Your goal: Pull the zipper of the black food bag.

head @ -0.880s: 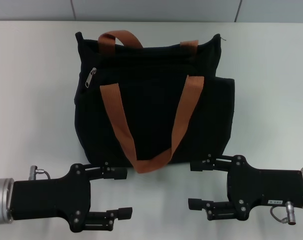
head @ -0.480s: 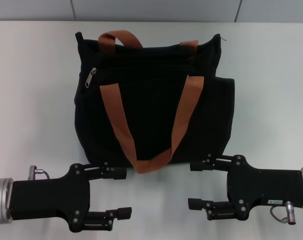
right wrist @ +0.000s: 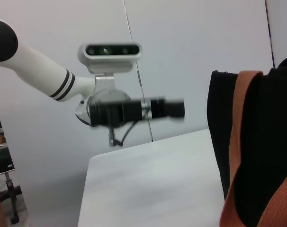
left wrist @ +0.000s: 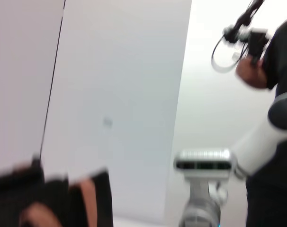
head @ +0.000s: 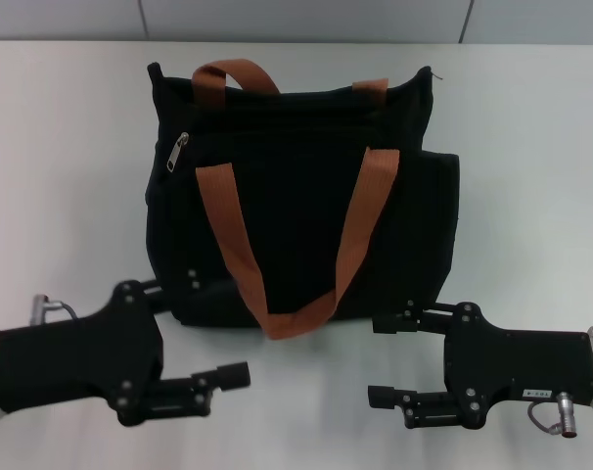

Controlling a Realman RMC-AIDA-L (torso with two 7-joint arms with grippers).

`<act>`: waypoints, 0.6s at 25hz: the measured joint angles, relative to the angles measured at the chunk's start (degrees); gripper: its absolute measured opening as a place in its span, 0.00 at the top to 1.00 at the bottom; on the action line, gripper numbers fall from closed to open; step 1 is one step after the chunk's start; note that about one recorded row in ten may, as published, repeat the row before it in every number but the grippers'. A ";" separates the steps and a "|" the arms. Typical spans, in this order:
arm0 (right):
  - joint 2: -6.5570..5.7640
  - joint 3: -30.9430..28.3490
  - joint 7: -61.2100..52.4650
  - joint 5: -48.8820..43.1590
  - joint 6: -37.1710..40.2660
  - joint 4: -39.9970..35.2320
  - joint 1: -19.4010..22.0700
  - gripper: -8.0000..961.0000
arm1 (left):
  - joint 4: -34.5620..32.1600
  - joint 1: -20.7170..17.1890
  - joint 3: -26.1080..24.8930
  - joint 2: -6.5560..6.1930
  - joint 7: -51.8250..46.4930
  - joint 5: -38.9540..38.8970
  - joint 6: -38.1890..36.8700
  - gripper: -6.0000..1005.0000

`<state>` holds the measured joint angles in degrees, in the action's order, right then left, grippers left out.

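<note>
I have the black food bag (head: 301,196) standing upright on the white table (head: 62,176), one orange-brown strap (head: 287,245) draped over its face, the other at the top behind. The zipper (head: 178,152) sits near the bag's upper left corner, its small silver pull tab hanging on the zip line just left of the nearer strap's left end.

My left gripper (head: 208,328) is at the bag's lower left corner with its fingers apart: both fingers are in the air in front of the bag. It holds nothing.

My right gripper (head: 389,359) hovers above the table just in front of the bag's lower right corner, fingers spread as well, gripping nothing, the upper finger (head: 399,323) close to the bag's edge.
</note>
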<state>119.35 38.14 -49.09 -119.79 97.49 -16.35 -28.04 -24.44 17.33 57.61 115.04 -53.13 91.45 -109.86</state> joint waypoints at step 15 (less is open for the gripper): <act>0.00 0.00 -0.19 0.07 -0.03 -0.09 0.01 0.19 | 0.16 2.23 -17.31 -3.21 -2.48 -7.76 5.63 0.32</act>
<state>119.35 38.14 -49.28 -119.72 97.46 -16.44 -28.03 -24.27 19.56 40.30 111.82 -55.61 83.69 -104.23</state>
